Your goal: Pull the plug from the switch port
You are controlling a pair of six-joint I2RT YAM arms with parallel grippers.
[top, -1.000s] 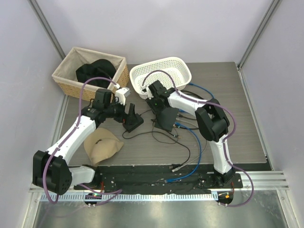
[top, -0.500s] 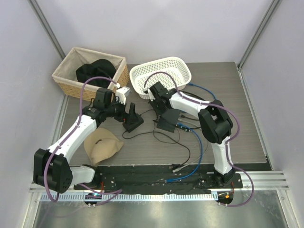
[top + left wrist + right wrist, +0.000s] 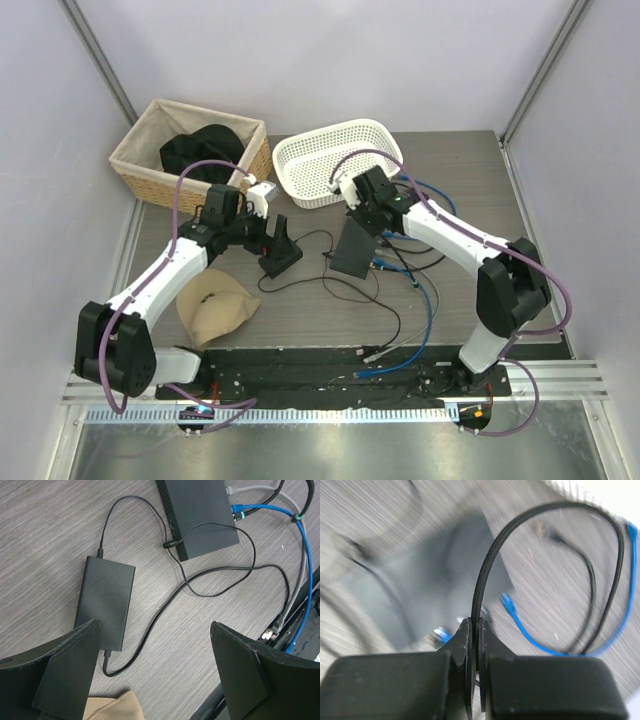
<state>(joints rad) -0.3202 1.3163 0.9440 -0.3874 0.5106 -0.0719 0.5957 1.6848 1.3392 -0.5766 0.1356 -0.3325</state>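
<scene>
Both reach fwd: R claw (image 3: 475,630) pinching cable (image 3: 486,567), L claw (image 3: 155,640) wide.

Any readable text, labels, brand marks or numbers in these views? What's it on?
None can be read in any view.
The switch: plain matte black top, no marking visible.
The power adapter: plain black face, no label visible.
The black cable pinched in the right gripper: view blurred, no print discernible.

Flat black switch (image 3: 352,248), blue plug (image 3: 236,508) attached
</scene>
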